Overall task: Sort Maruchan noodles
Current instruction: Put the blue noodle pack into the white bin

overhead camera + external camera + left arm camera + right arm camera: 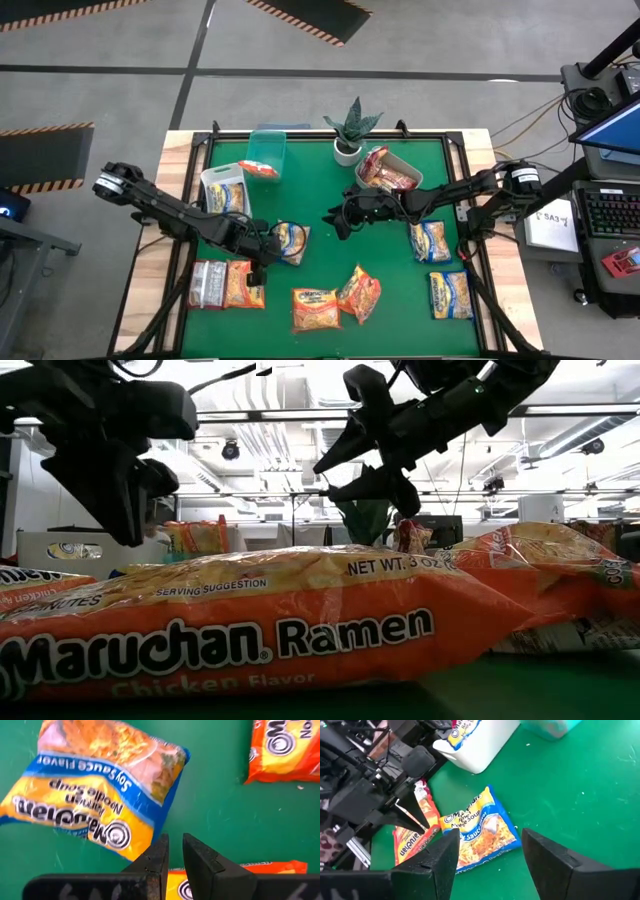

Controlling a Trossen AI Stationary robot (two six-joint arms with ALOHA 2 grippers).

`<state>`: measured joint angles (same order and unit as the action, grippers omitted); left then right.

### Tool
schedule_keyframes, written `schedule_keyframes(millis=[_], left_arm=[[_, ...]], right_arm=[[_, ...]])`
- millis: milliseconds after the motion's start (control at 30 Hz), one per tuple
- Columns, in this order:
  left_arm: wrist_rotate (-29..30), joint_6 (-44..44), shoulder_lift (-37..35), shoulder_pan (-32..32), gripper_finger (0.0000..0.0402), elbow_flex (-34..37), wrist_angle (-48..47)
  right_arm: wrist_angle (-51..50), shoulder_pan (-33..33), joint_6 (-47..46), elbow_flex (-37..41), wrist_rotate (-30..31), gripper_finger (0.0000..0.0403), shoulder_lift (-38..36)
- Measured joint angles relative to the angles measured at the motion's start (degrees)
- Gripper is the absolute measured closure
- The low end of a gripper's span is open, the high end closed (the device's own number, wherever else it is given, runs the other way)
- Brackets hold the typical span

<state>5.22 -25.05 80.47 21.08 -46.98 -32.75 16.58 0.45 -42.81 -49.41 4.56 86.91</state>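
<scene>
Noodle packets lie scattered on the green table mat point(385, 320). High view: yellow-and-blue packet point(291, 243) sits left of centre, just beside the left gripper point(262, 262); two orange packets point(338, 301) near the front middle; two more yellow-and-blue packets point(441, 268) on the right side; a silvery packet point(206, 284) and an orange one front left. White bin point(222, 188) holds a yellow-and-blue packet, grey bin point(390, 170) holds red ones, clear teal bin point(266, 152) has one red packet. Potted plant point(349, 130) at the back. Right gripper point(336, 222) hovers mid-table, holding nothing.

Low view: orange chicken-flavour packet point(250, 630) fills the foreground; both arms hang above it.

Left wrist view: left gripper point(175, 855) fingers nearly pinched together, nothing between them, above the edge of an orange packet just beside the yellow-and-blue packet point(100, 785).

Right wrist view: right gripper point(490, 850) fingers spread apart, empty, above the mat; yellow-and-blue packet point(480, 827) and white bin point(480, 745) beyond.
</scene>
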Motion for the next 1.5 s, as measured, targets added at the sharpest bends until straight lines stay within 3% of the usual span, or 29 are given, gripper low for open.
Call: schedule_keyframes(millis=[300,533,767,1067,1333,1500], left_arm=[[0.38,-1.56,-1.83,-0.08,0.0364,7.26,8.63],[4.98,-0.36,-1.84,-0.13,0.0364,10.02,12.96],[5.38,-0.86,-1.84,-0.17,0.0364,12.9,17.32],[5.37,-1.14,-1.86,-0.17,0.0364,16.43,24.81],[5.37,-1.19,-1.84,-0.17,0.0364,17.89,27.91],[5.31,-2.04,-1.82,-0.13,0.0364,19.79,31.66]], right_arm=[[3.89,0.0,-3.19,-0.53,-0.11,0.0205,7.24],[3.3,-0.06,-1.24,-6.86,-1.9,0.0196,14.24],[-0.36,-1.23,-0.91,-13.84,-9.24,0.0165,20.68],[-10.76,-2.16,1.44,-20.77,-10.08,0.0111,25.13],[-7.64,-2.27,1.38,-21.33,-15.93,0.0095,27.46],[0.49,-2.27,1.29,-21.52,-24.41,0.0107,29.8]])
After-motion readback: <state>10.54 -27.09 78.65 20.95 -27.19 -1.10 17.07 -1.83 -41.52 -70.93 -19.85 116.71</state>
